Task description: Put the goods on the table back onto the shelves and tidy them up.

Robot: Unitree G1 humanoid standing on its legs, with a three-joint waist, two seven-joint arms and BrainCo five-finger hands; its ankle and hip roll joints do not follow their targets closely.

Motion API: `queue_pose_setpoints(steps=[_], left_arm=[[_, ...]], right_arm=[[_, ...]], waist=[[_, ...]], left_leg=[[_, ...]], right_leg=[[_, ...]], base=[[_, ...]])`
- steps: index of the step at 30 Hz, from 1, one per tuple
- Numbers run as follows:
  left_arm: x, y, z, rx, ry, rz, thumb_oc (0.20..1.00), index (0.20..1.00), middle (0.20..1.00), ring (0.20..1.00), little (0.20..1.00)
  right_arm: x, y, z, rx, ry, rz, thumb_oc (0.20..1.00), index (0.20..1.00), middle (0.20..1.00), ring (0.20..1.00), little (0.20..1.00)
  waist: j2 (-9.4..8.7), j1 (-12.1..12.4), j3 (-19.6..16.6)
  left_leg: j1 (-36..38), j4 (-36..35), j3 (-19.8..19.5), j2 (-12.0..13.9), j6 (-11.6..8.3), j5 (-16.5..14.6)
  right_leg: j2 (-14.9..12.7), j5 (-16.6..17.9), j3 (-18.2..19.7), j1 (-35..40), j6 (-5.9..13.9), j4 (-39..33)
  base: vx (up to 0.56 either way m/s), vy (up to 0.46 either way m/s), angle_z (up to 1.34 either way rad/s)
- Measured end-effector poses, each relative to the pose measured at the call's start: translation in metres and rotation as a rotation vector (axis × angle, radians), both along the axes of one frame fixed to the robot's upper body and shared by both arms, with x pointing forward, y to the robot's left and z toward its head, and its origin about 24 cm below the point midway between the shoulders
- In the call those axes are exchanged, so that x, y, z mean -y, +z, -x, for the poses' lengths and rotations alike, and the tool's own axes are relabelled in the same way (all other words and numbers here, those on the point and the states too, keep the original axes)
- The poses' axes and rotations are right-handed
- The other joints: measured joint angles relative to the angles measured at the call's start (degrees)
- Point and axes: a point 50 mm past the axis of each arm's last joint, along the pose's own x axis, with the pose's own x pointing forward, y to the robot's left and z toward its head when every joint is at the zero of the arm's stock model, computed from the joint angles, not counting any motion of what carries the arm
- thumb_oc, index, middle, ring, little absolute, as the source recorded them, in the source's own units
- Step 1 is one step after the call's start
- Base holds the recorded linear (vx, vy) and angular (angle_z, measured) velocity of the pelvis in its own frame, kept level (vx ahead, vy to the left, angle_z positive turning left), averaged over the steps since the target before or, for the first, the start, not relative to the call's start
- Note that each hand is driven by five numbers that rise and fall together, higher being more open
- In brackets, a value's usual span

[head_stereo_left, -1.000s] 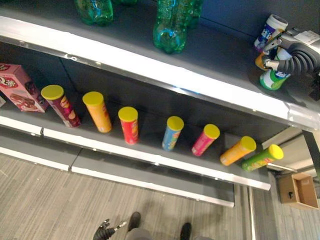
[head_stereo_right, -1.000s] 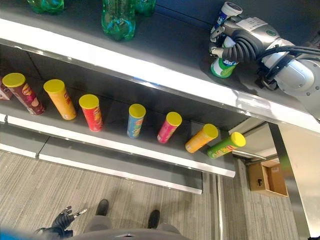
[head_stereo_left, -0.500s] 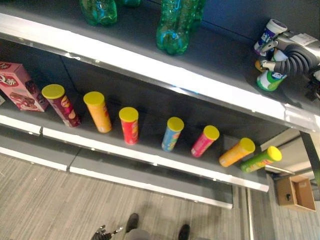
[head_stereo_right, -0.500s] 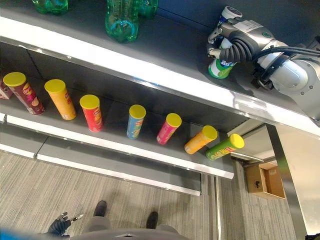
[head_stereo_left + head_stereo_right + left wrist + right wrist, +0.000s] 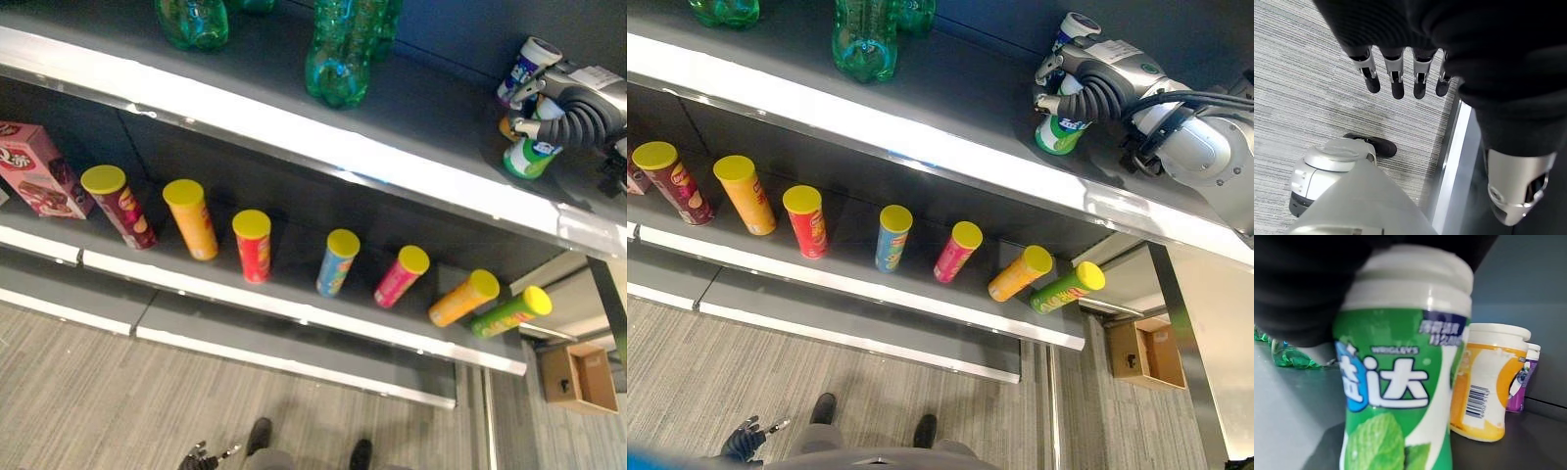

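Green gum bottle, white lid, in right hand.

A brown cardboard box sits on the grey striped floor beside the shelving.

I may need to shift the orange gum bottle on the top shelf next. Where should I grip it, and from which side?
Probably round the white cap or upper body, from the open shelf front. The orange bottle stands upright, with the purple bottle close behind and the green bottle beside it under the right hand, so its lower flanks look crowded. Left hand hangs low.
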Motion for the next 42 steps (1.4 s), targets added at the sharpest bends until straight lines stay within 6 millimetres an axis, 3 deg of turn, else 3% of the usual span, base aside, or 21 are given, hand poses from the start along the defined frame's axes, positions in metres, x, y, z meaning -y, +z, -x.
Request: queue_pose_setpoints(steps=[42], left_arm=[[-0.001, -0.001, 0.001, -0.012, 0.005, -0.005, 1.0, 1.0, 1.0, 1.0, 1.0]], right_arm=[[0.006, -0.013, -0.002, -0.037, -0.022, -0.039, 0.2, 0.2, 0.2, 0.2, 0.2]], waist=[[-0.13, -0.2, -0.7]], left_leg=[[0.7, 0.0, 0.0, 0.0, 0.08, 0.0]], right_leg=[[-0.2, 0.0, -0.1, 0.8, -0.02, 0.0]], base=[[0.0, 0.0, 0.0]])
